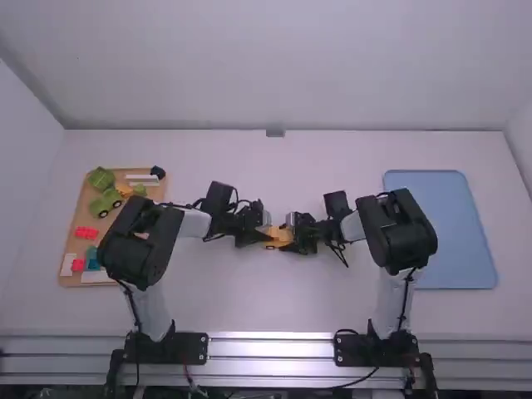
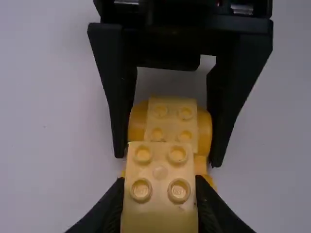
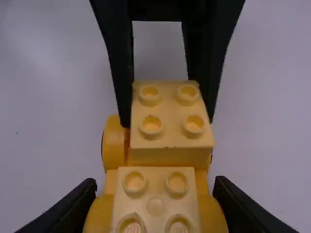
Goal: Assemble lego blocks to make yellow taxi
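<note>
Yel. blk (image 2: 159, 189) in L jaws (image 1: 266, 235), well apart from tbl edges (image 1: 357, 134).

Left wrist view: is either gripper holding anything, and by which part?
The left gripper holds a yellow plastic four-stud block by opposite sides; the right gripper holds the yellow plastic vehicle base by the rounded sides of one end.

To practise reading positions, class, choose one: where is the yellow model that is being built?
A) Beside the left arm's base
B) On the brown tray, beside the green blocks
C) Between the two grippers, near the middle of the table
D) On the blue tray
C: the yellow model is between the left gripper and the right gripper, with each one's fingers closed on it.
</note>
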Robot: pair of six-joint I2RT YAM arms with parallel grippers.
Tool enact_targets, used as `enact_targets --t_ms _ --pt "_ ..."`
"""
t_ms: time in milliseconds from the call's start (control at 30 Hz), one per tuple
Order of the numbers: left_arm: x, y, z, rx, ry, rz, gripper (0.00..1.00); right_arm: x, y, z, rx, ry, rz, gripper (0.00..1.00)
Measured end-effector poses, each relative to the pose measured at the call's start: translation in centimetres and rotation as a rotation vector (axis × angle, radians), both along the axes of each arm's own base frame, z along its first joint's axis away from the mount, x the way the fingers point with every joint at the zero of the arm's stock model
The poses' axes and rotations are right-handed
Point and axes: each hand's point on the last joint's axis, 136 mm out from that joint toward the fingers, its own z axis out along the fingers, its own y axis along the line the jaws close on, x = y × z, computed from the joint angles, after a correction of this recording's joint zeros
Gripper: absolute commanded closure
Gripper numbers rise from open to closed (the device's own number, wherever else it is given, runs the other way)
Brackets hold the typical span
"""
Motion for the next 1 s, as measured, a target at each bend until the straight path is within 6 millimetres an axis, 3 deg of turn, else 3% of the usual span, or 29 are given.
enact_targets --t_ms 667,933,1000 --pt "-1.3 -0.3 -0.4 0.01 0.013 -0.05 0.95 -0.5 -0.1 0.0 -0.002 0.006 0.026 0.47" --pt "-1.2 -0.3 -0.3 0.01 0.006 -0.049 0.91 -0.5 -0.2 -0.1 -0.003 0.006 0.027 0.47" --pt "-1.2 -0.4 -0.3 0.009 0.002 -0.049 0.86 -0.5 -0.2 -0.1 -0.004 0.005 0.026 0.46"
